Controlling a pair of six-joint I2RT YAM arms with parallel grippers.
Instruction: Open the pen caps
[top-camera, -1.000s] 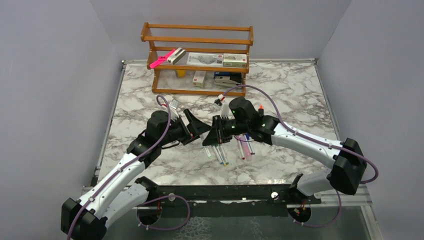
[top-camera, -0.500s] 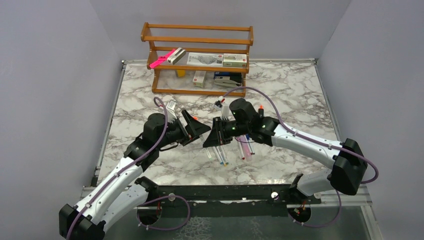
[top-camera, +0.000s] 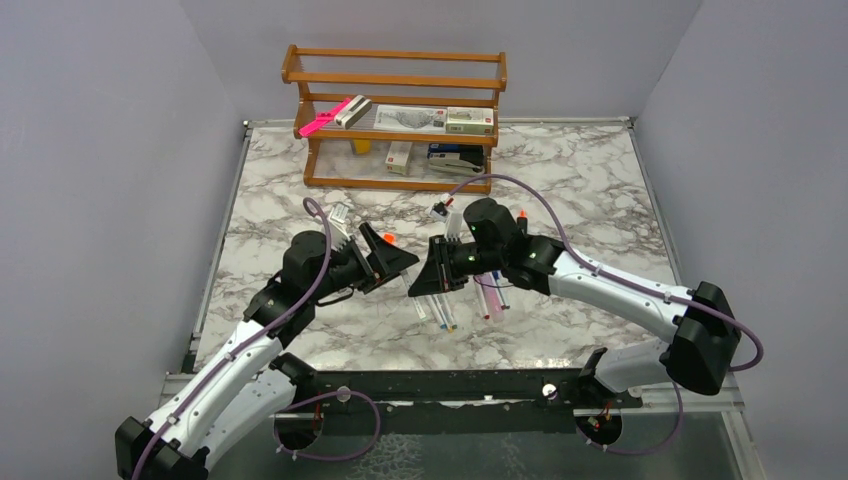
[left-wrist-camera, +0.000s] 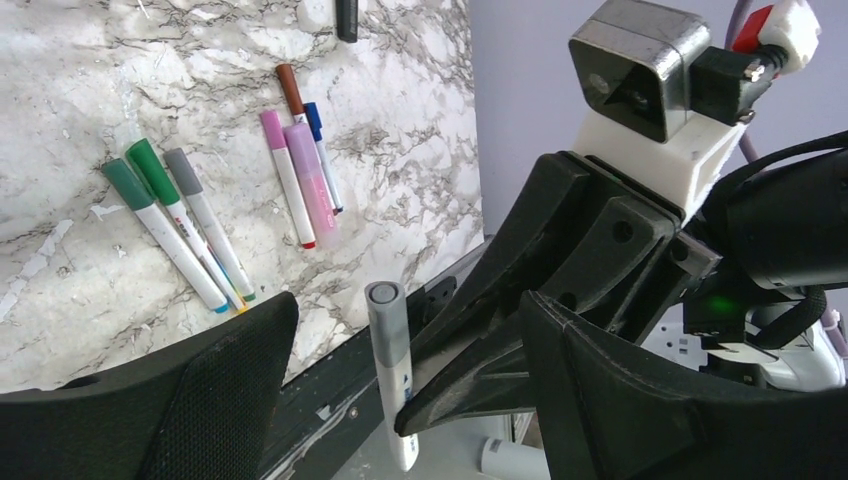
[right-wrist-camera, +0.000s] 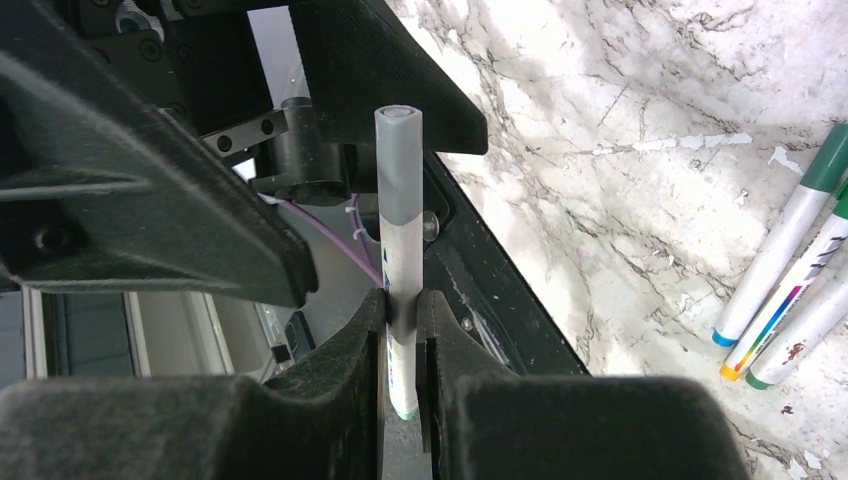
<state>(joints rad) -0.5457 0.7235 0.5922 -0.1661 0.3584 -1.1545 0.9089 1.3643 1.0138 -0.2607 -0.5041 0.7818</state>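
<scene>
My right gripper (right-wrist-camera: 402, 305) is shut on the white barrel of a marker (right-wrist-camera: 403, 255), held above the table. Its grey pen cap (right-wrist-camera: 398, 160) is on and points at the left gripper. In the left wrist view that grey cap (left-wrist-camera: 387, 325) stands between the wide-apart jaws of my open left gripper (left-wrist-camera: 408, 305) and touches neither finger. From above, the left gripper (top-camera: 400, 262) faces the right gripper (top-camera: 420, 282) tip to tip. Capped markers lie on the marble: two green (left-wrist-camera: 140, 178), a grey (left-wrist-camera: 183, 170), a pink (left-wrist-camera: 272, 130), a lilac (left-wrist-camera: 300, 145), a dark red (left-wrist-camera: 288, 85) and a blue (left-wrist-camera: 313, 115).
A wooden rack (top-camera: 400, 110) with small boxes and a long bright-pink item (top-camera: 325, 117) stands at the back. A black highlighter (left-wrist-camera: 346, 15) lies beyond the markers. A small orange piece (top-camera: 388, 238) lies by the left gripper. The black front rail (top-camera: 450, 385) borders the table.
The left arm has drawn back slightly toward the lower left, and its jaws have narrowed a little. The right gripper has kept its hold on the marker and shifted only slightly.
</scene>
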